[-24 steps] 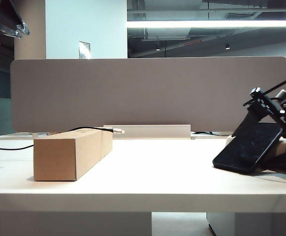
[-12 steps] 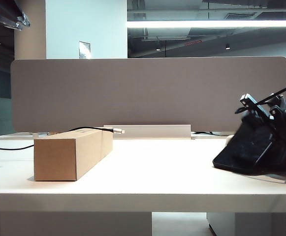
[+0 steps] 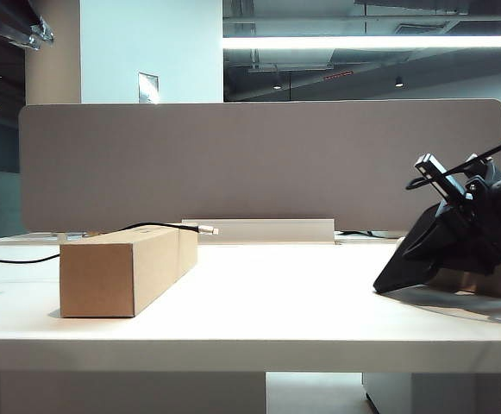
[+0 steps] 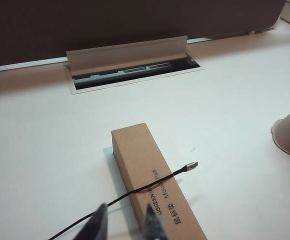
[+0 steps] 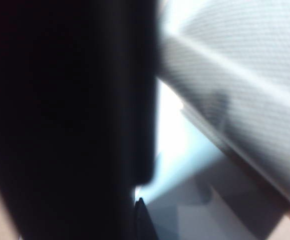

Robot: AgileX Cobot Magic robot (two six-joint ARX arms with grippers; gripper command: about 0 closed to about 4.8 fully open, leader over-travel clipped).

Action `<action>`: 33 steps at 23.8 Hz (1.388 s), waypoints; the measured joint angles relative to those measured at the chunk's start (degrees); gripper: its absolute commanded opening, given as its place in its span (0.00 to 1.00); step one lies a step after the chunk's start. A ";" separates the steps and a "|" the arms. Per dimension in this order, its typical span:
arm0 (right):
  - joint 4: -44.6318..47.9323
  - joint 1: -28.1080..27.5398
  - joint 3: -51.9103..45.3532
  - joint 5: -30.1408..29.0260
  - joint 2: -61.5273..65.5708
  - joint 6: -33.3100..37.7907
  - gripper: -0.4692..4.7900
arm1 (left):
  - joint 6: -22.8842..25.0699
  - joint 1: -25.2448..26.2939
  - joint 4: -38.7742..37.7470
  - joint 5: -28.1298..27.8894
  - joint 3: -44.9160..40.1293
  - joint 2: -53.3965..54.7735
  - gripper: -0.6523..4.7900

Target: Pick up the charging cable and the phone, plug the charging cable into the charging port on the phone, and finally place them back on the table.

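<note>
Right tool [image 3: 457, 226] gripped the glossy black phone [image 3: 410, 259], tilted on the white desk [image 3: 276, 302]; left tool [image 4: 125, 222], fingers parted and empty, hovered over thin charging cable [image 4: 135, 192] crossing the cardboard box [image 4: 154, 185].

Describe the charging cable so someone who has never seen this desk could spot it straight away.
Start at the white table and find the long cardboard box on its left side. The charging cable, a thin black cord, lies draped across the box's top with its small silver plug tip jutting past the edge, the only cord there.
</note>
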 measured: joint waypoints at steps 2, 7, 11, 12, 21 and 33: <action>0.00 -0.11 0.00 -0.74 0.04 0.22 0.08 | -0.02 0.02 -0.02 0.11 0.00 0.00 0.28; -0.35 -0.42 -0.28 -5.75 -0.50 -0.35 0.08 | -0.04 -0.31 1.09 4.24 0.00 0.02 0.27; -4.17 -0.11 -0.85 -8.24 -5.64 -2.08 0.08 | 0.07 -4.96 4.74 3.89 0.59 4.66 0.27; -4.04 -0.15 -0.83 -8.92 -7.85 -2.71 0.08 | 0.07 -6.03 4.81 3.58 1.25 6.54 0.27; -4.98 -0.15 -0.70 -14.36 -22.08 -6.29 0.08 | 4.87 -12.57 1.51 1.11 15.85 24.96 0.27; -14.47 -0.24 -0.70 -14.38 -30.71 -12.81 0.08 | 16.57 -12.61 -16.61 0.83 35.54 42.18 0.28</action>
